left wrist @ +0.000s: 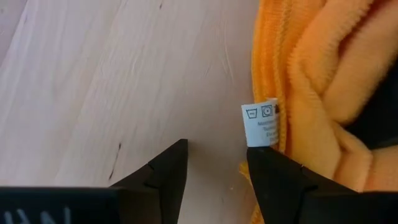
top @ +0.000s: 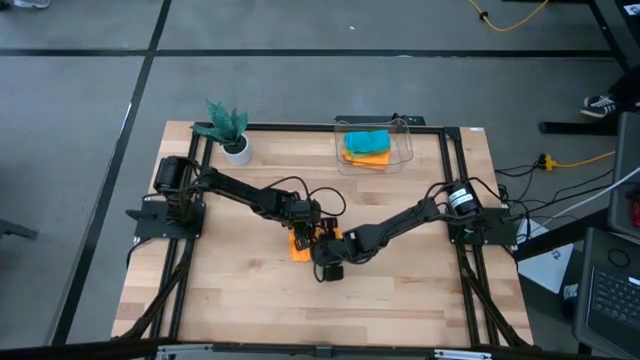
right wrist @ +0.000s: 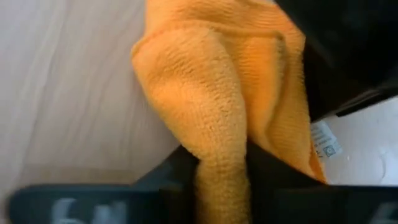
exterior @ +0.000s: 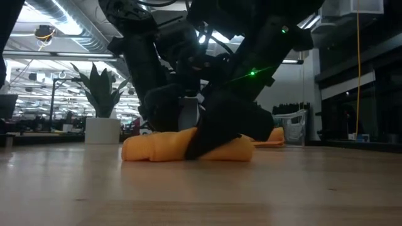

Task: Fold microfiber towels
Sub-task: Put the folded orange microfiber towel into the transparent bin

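Observation:
An orange microfiber towel [top: 298, 246] lies bunched in a low heap on the middle of the table [exterior: 163, 149]. My right gripper [top: 330, 256] is down on its near right side and shut on a raised fold [right wrist: 221, 171]. My left gripper [top: 308, 222] is open, low over the towel's far side; its fingers [left wrist: 214, 168] stand at the towel's hemmed edge, beside a white care label [left wrist: 261, 123]. A teal-blue towel [top: 365, 139] lies on another orange towel [top: 374, 158] in the clear bin. No lime green towel is in view. My left gripper: one finger [left wrist: 277, 183] stands right at the towel's hemmed edge by the label; I cannot tell whether it touches. My right gripper pinches a thick raised fold of the orange towel [right wrist: 214, 140], several layers, between its two fingers. It comes slanting down from the table's right. The rest of the towel rests slack on the table.
The clear plastic bin [top: 405, 150] stands at the far edge, right of centre. A small green plant in a white pot [top: 232, 135] stands at the far left. Bare wood lies along the near edge [top: 320, 310]. The two arms nearly meet at the table's middle.

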